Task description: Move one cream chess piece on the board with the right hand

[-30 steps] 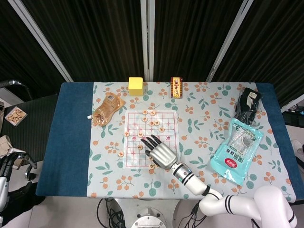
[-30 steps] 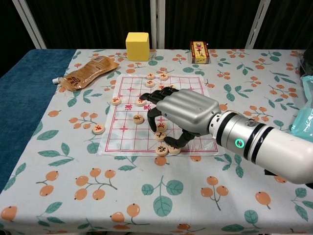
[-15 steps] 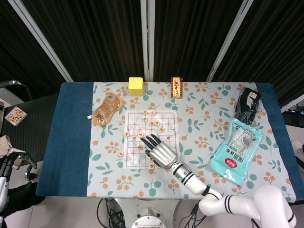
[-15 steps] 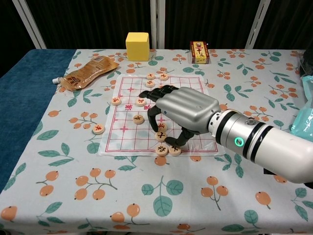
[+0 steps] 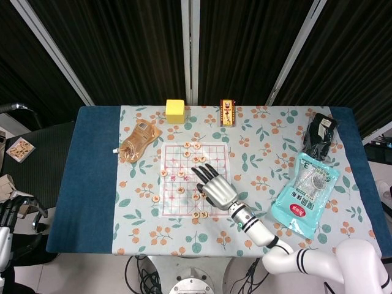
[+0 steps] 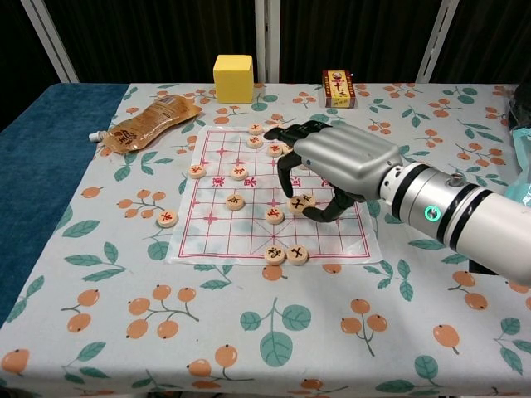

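The right robot hand (image 6: 336, 166) now hangs over the right half of the board (image 6: 217, 236), further toward the far edge and more to the right than it was half a second ago, when it covered the middle squares. In the chest view its curled fingertips (image 6: 283, 170) and thumb close around a cream chess piece (image 6: 300, 201), which appears pinched and lies just under the palm; whether the piece is lifted or still sliding on the paper cannot be told.

The squares the hand has left are uncovered, showing another piece (image 6: 274, 215) alone near the centre and a pair of pieces (image 6: 286, 254) at the near edge of the board, apparently undisturbed. A yellow block (image 6: 233, 78) and a brown pouch (image 6: 149, 121) sit on the desk (image 6: 274, 332) beyond the board.

The shift suggests the move is under way: the piece seems to have travelled with the hand to a new spot, so what likely remains is to set it down and let go. The left robot hand appears at the left edge of the head view.
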`<action>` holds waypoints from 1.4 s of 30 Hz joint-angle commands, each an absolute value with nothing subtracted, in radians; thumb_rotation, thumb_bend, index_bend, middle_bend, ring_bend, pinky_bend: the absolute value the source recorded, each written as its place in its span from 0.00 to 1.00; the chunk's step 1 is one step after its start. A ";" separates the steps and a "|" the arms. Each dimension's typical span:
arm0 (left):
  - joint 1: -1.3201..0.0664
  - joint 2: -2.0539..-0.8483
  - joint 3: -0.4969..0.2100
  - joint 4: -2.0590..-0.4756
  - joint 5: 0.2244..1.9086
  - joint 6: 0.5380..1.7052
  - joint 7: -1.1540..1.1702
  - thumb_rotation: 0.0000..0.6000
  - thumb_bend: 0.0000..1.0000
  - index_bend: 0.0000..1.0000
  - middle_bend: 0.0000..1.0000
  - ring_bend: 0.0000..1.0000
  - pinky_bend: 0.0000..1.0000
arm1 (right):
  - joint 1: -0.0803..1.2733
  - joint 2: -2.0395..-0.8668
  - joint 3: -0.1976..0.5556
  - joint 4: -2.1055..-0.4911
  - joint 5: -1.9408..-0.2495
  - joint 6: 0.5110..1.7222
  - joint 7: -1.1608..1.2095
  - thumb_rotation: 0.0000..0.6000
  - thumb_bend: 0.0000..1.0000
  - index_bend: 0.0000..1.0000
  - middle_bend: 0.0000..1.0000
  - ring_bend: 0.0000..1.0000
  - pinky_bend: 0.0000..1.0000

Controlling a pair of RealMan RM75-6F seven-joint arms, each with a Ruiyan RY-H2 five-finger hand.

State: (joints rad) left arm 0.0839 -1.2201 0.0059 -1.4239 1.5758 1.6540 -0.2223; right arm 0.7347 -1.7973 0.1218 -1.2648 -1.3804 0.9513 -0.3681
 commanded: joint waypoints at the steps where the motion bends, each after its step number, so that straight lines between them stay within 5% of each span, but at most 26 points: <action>1: 0.083 -1.220 0.006 -1.425 1.575 1.652 -0.221 1.00 0.20 0.07 0.04 0.00 0.04 | 0.734 -1.802 0.119 -1.249 -1.374 0.943 -0.362 1.00 0.24 0.54 0.00 0.00 0.00; 14: 0.083 -1.220 0.006 -1.423 1.570 1.648 -0.225 1.00 0.21 0.07 0.04 0.00 0.04 | 0.743 -1.811 0.109 -1.231 -1.379 0.929 -0.341 1.00 0.22 0.53 0.00 0.00 0.00; 23: 0.087 -1.223 0.008 -1.415 1.569 1.651 -0.233 1.00 0.21 0.07 0.04 0.00 0.04 | 0.749 -1.799 0.108 -1.250 -1.381 0.921 -0.328 1.00 0.14 0.14 0.00 0.00 0.00; 27: 0.088 -1.223 0.008 -1.414 1.570 1.653 -0.233 1.00 0.21 0.07 0.04 0.00 0.04 | 0.746 -1.778 0.109 -1.279 -1.401 0.945 -0.312 1.00 0.14 0.09 0.00 0.00 0.00; 37: 0.085 -1.212 0.007 -1.432 1.585 1.665 -0.213 1.00 0.21 0.07 0.04 0.00 0.04 | 0.554 -1.425 0.059 -1.630 -1.523 1.280 -0.372 1.00 0.12 0.00 0.00 0.00 0.00; 42: 0.082 -1.209 0.007 -1.450 1.600 1.675 -0.185 1.00 0.21 0.07 0.04 0.00 0.04 | 0.364 -1.273 -0.018 -1.643 -1.518 1.480 -0.324 1.00 0.12 0.00 0.00 0.00 0.00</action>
State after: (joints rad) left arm 0.0832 -1.2100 0.0067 -1.4460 1.5959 1.6720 -0.1908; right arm 0.4951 -1.3680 0.0433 -1.6109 -1.5063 1.3515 -0.3451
